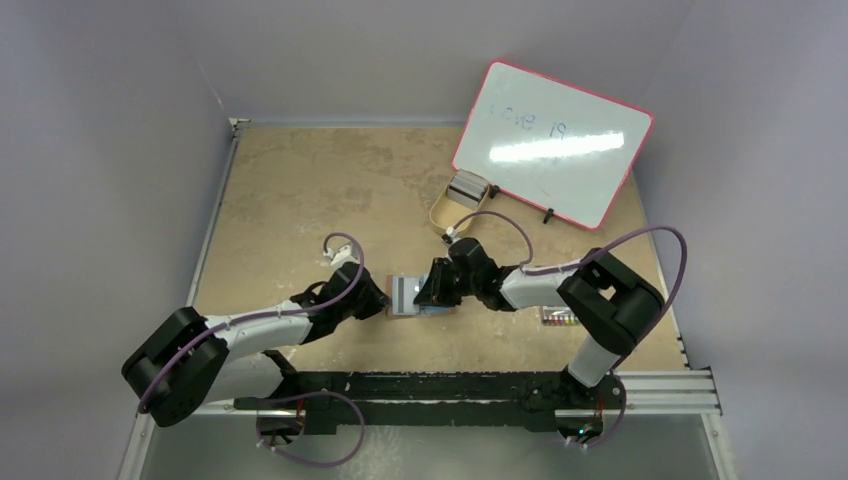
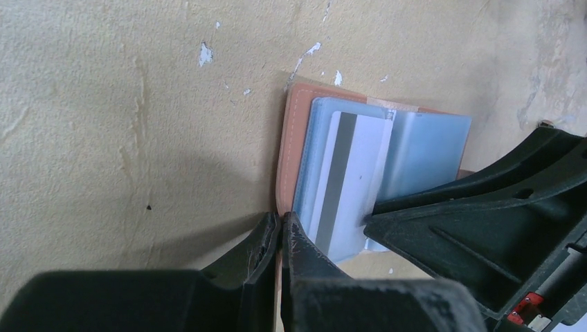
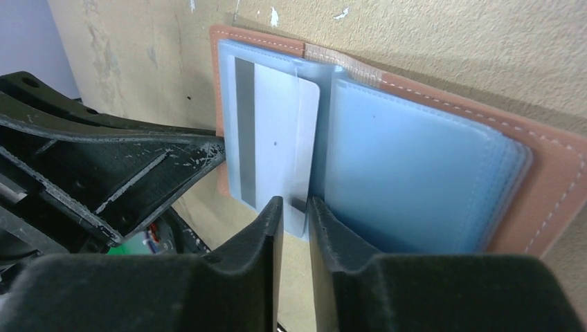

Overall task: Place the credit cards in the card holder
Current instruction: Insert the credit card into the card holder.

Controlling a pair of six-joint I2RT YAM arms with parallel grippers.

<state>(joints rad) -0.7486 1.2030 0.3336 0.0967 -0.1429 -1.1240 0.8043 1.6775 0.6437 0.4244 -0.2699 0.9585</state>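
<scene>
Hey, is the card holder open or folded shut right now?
Open, spread flat: the right wrist view shows both leather halves of the card holder side by side, sleeves up, a striped card on one.

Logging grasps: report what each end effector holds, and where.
Left end effector: shut at the card holder's edge, grip unclear. Right end effector: slightly open at the striped card's edge, holding nothing.

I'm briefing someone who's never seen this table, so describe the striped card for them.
On the tan table, near the front edge, a reddish-brown card holder lies open between the left gripper and right gripper. Among its blue sleeves sits a whitish card; it has a dark grey stripe.
</scene>
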